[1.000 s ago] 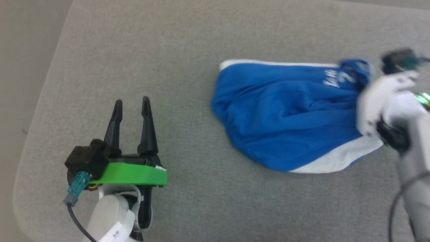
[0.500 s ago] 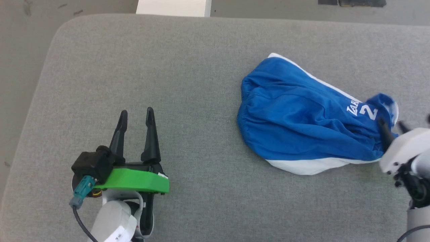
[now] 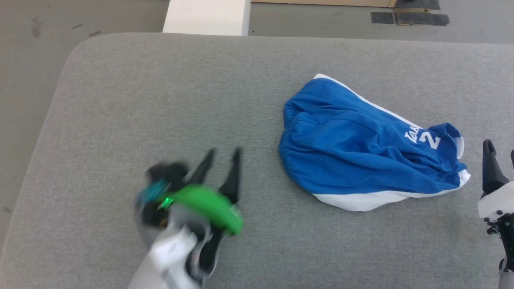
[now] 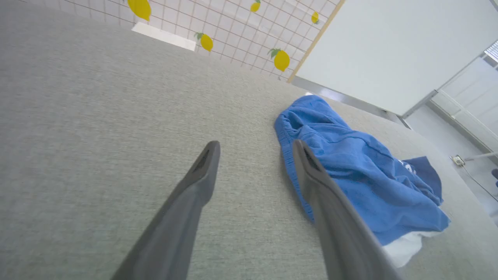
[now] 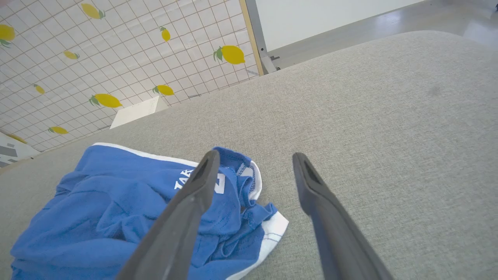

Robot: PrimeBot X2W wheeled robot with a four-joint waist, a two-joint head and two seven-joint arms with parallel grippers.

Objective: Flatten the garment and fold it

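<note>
**Shorts lie bunched, both grippers empty**

The garment sits in a crumpled heap on the right half of the grey padded table. Its blue cloth is rucked into ridges, a white stripe shows along the far edge and another along the near edge, and the white lettering lies near its right end. The edge facing the robot's left looks like the gathered waistband, though the folds make that hard to confirm.

The left gripper hangs above bare table just left of that edge, fingers spread wide with nothing between them. The right gripper is off the garment's right end, jaws likewise apart and empty, clear of the cloth.

By my reading, flattening is the step in hand and no fold has begun. The next move calls for the left gripper alone to pinch the garment's left end and shift it, while the right stays open and clear.
</note>
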